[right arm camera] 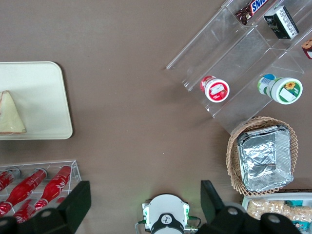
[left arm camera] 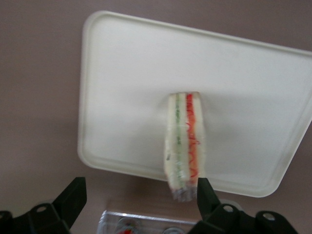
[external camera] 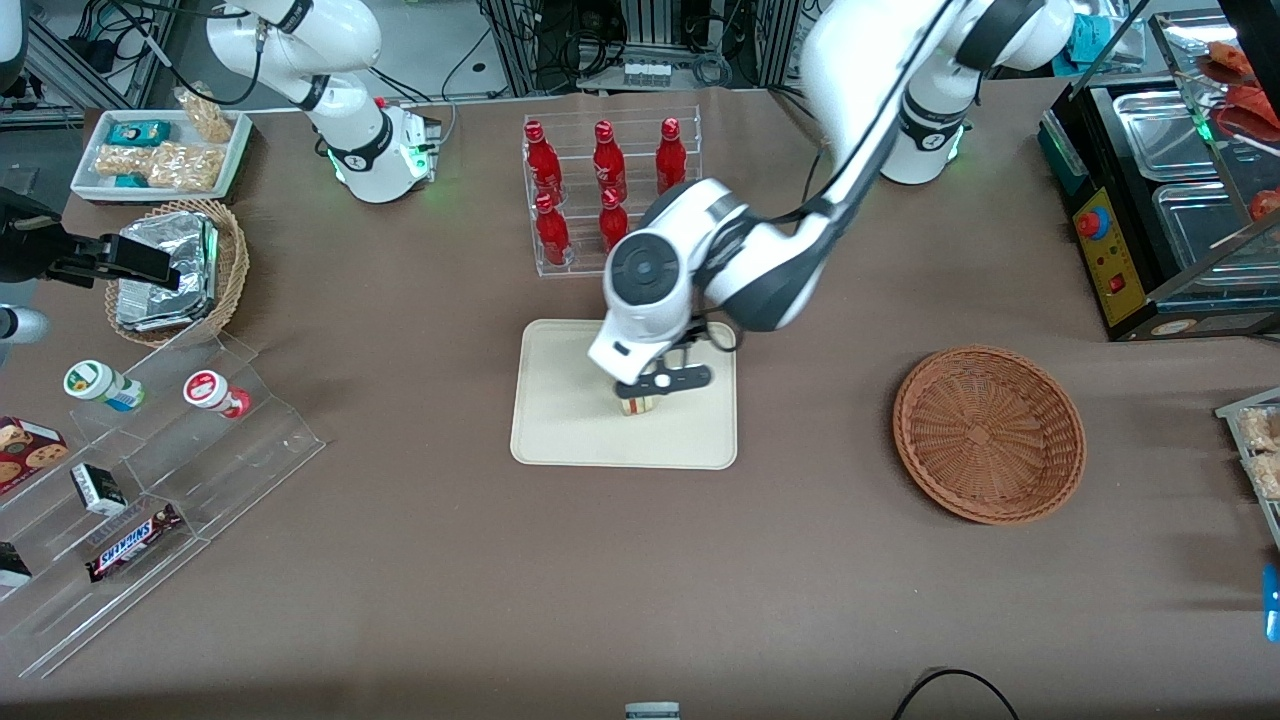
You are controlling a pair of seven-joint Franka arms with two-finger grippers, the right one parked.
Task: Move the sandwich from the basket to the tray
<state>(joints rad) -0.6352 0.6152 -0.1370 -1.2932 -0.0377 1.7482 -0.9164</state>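
End effector (left arm camera: 136, 200) spread wide over sandwich (left arm camera: 184, 141) on tray (left arm camera: 126, 73).

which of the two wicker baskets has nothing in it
The reddish-brown shallow basket toward the working arm's end; the tan basket holds foil packets. The gripper is open over the sandwich on the tray.

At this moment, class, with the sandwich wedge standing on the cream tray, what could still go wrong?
1. The triangular white-bread sandwich stands on a narrow edge on the cream rectangular tray; it may topple.
2. The rack of red bottles stands near the arm's path.
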